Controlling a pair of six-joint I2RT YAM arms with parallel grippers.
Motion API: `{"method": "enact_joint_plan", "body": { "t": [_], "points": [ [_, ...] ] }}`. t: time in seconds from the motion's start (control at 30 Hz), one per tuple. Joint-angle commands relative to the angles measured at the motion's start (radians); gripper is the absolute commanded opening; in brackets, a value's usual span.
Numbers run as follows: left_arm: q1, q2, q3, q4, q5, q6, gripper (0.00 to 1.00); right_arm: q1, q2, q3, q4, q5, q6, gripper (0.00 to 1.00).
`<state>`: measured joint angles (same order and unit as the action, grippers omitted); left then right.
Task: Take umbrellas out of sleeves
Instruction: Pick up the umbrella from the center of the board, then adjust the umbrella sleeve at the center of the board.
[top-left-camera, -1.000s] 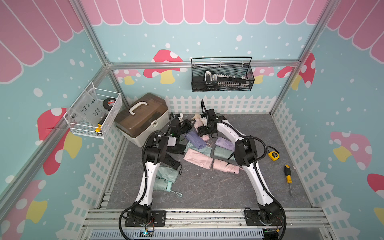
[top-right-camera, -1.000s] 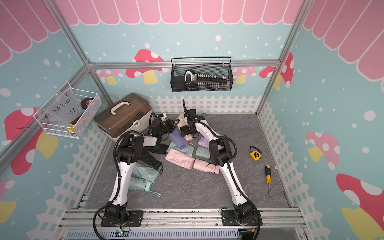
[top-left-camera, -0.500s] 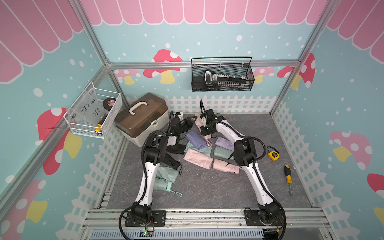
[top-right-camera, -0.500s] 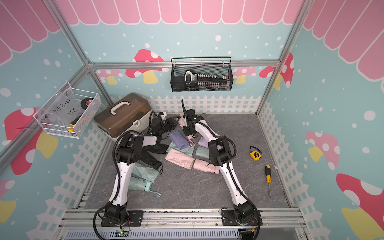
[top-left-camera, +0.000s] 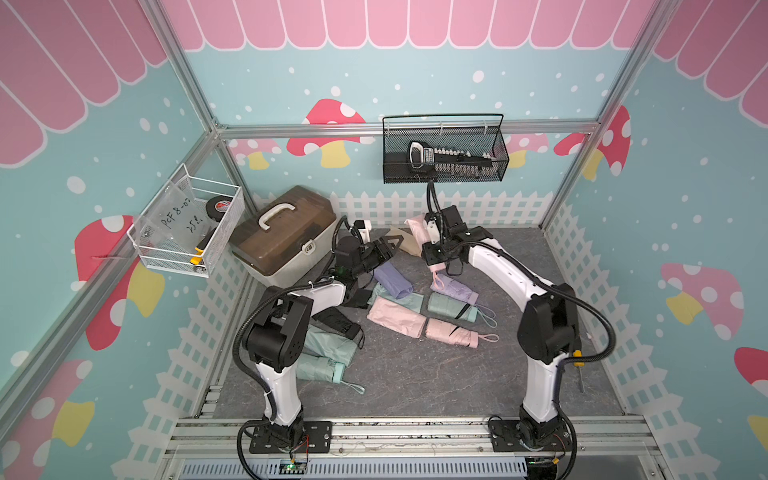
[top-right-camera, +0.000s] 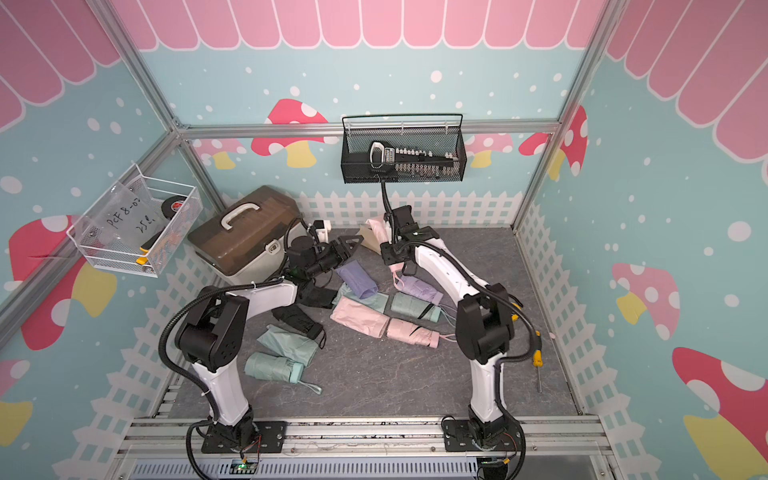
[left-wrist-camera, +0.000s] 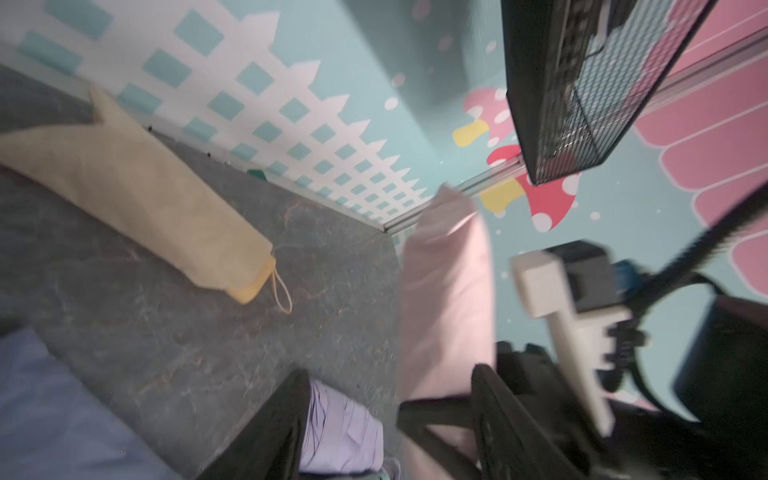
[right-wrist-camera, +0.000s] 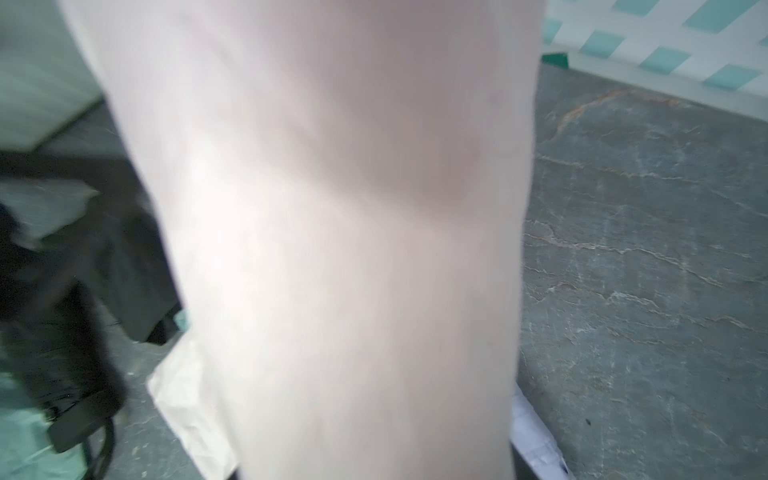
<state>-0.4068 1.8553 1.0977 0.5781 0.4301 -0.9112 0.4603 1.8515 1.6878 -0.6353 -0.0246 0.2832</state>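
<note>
My right gripper (top-left-camera: 430, 239) holds a pink sleeved umbrella (top-left-camera: 417, 229) upright above the floor near the back fence, its wrist loop dangling below. That pink sleeve (right-wrist-camera: 332, 208) fills the right wrist view and hides the jaws. My left gripper (top-left-camera: 395, 245) hovers just to its left, open, with nothing between its fingers (left-wrist-camera: 270, 428). A cream sleeved umbrella (left-wrist-camera: 137, 195) lies on the floor by the fence. Bare lilac (top-left-camera: 455, 289), mint (top-left-camera: 451, 305) and pink (top-left-camera: 451, 332) umbrellas lie mid-floor beside empty lilac (top-left-camera: 392, 280) and pink (top-left-camera: 395, 316) sleeves.
A brown toolbox (top-left-camera: 286, 232) stands at the back left. A black wire basket (top-left-camera: 444, 156) hangs on the back wall above the grippers. A mint umbrella (top-left-camera: 318, 365), mint sleeve (top-left-camera: 328, 338) and black fabric (top-left-camera: 336, 322) lie by the left arm. A screwdriver (top-right-camera: 537, 357) lies at the right.
My left gripper has opened and let go. The right gripper has closed on the pink sleeved umbrella and shifted slightly right with it.
</note>
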Motion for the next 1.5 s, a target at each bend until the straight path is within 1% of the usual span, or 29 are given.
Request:
{"method": "enact_joint_plan", "body": {
  "t": [0.0,0.13,0.2,0.3,0.4,0.5,0.6,0.73,0.87,1.0,1.2,1.47],
  "points": [
    [-0.059,-0.079,-0.067,-0.266,-0.131,0.138,0.61,0.021,-0.151,-0.188,0.032,-0.004,0.024,0.37],
    [-0.11,-0.142,-0.083,-0.475,-0.22,0.251,0.61,0.081,-0.338,-0.44,0.034,0.03,0.023,0.37],
    [-0.112,-0.139,-0.088,-0.512,-0.215,0.255,0.61,0.097,-0.422,-0.554,0.037,0.037,0.043,0.37],
    [-0.114,-0.119,-0.088,-0.518,-0.211,0.239,0.61,0.113,-0.547,-0.683,0.028,0.024,0.08,0.37],
    [-0.116,-0.075,-0.062,-0.499,-0.215,0.237,0.61,0.128,-0.645,-0.757,0.012,-0.003,0.107,0.38],
    [-0.119,-0.022,0.0,-0.543,-0.214,0.252,0.6,0.131,-0.724,-0.816,-0.004,-0.014,0.13,0.38],
    [-0.125,-0.005,0.033,-0.595,-0.256,0.265,0.6,0.133,-0.781,-0.87,-0.022,-0.014,0.15,0.38],
    [-0.129,-0.025,0.037,-0.646,-0.293,0.276,0.6,0.134,-0.825,-0.938,-0.012,-0.029,0.175,0.39],
    [-0.14,-0.044,0.046,-0.712,-0.328,0.275,0.61,0.134,-0.836,-0.983,0.014,-0.034,0.189,0.39],
    [-0.148,-0.001,0.077,-0.741,-0.318,0.258,0.62,0.134,-0.83,-0.994,0.034,-0.042,0.198,0.39],
    [-0.149,0.035,0.081,-0.658,-0.292,0.226,0.63,0.136,-0.845,-0.995,0.03,-0.038,0.199,0.39],
    [-0.146,0.126,0.152,-0.62,-0.251,0.216,0.63,0.136,-0.833,-0.997,0.026,-0.038,0.198,0.39]
  ]
}}
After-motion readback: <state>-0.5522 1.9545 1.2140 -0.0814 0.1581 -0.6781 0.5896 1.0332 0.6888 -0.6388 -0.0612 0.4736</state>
